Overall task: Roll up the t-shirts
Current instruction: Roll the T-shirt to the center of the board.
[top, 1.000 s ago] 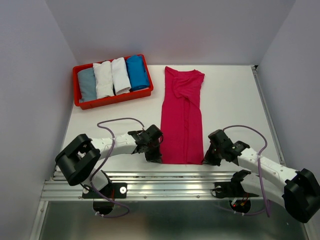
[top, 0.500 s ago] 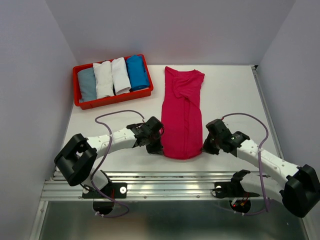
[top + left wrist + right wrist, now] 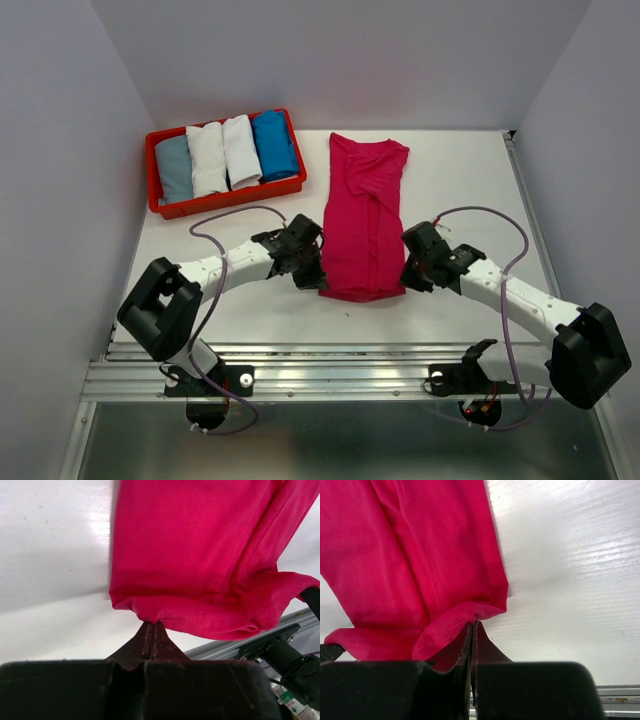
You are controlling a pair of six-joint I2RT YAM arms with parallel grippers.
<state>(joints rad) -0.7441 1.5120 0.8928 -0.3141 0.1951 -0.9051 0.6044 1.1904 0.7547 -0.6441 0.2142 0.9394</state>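
Observation:
A magenta-pink t-shirt lies folded into a long strip down the middle of the white table. Its near hem is lifted and curled back over the strip. My left gripper is shut on the hem's left corner. My right gripper is shut on the hem's right corner. In both wrist views the jaws are pressed together with pink cloth pinched at their tips. Several rolled t-shirts, one grey-blue, two white and one bright blue, lie side by side in a tray.
The red plastic tray stands at the back left of the table. Purple cables loop above both arms. A metal rail runs along the table's near edge. Grey walls close in the left, right and back.
Both grippers have moved away from the near edge, carrying the pink hem with them. The strip's near end now folds back over itself and the shirt looks shorter.

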